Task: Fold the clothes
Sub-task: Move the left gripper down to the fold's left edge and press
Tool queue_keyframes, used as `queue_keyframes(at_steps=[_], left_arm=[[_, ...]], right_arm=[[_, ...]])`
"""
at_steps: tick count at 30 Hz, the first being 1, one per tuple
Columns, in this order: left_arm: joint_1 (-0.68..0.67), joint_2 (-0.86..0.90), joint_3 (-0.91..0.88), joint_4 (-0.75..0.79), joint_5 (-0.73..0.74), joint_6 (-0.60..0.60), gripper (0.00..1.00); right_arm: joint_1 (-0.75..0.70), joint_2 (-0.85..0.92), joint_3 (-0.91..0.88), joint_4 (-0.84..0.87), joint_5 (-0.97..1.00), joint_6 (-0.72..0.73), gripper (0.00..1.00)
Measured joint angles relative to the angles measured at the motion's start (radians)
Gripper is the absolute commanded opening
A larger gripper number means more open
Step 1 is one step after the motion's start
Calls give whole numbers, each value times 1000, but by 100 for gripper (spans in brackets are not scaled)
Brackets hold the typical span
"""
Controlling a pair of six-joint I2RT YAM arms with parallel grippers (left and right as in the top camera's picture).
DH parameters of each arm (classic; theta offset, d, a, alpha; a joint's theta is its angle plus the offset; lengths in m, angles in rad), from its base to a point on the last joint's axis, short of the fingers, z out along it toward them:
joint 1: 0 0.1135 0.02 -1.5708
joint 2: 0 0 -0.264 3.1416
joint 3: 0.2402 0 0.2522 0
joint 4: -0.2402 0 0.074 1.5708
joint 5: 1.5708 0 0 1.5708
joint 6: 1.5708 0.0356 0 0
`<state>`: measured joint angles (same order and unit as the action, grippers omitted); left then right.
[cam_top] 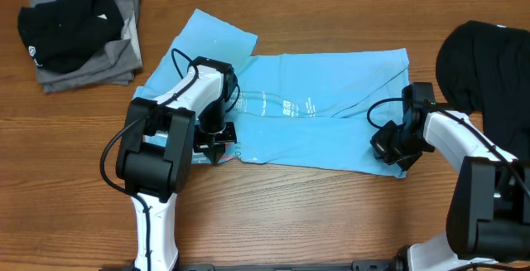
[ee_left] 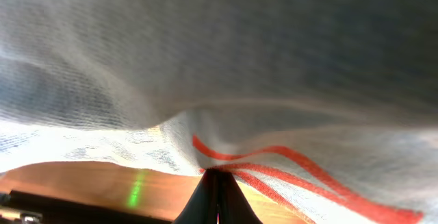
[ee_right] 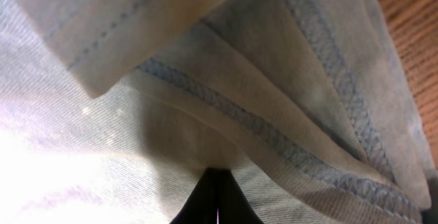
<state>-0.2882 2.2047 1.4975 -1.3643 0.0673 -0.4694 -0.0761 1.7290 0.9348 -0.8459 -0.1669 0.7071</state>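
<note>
A light-blue T-shirt (cam_top: 331, 130) lies spread across the middle of the table, one sleeve sticking out at its far left and white lettering near its centre. My left gripper (cam_top: 217, 144) sits at the shirt's front-left edge, shut on the fabric. In the left wrist view the cloth (ee_left: 239, 59) with red print (ee_left: 294, 159) is pinched at the closed gripper (ee_left: 219, 173) and drapes above the wood. My right gripper (cam_top: 394, 152) is at the front-right corner, shut on the hem. The right wrist view shows stitched hem layers (ee_right: 287, 114) bunched at the closed gripper (ee_right: 217, 174).
A large black T-shirt (cam_top: 484, 64) lies heaped at the right edge, close behind my right arm. A stack of folded black and grey clothes (cam_top: 79, 31) sits at the far left corner. Bare wooden table (cam_top: 315, 213) runs along the front.
</note>
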Motion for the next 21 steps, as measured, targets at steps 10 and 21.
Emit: queue_keyframes(at_steps=[10,21], left_arm=[[8,-6,-61,-31,-7,-19,4],[-27,-122,-220,-5,-6,-53,4]], right_arm=[[0,0,0,-53,26,143,4],[-23,-39,-27,-251,149,290,4]])
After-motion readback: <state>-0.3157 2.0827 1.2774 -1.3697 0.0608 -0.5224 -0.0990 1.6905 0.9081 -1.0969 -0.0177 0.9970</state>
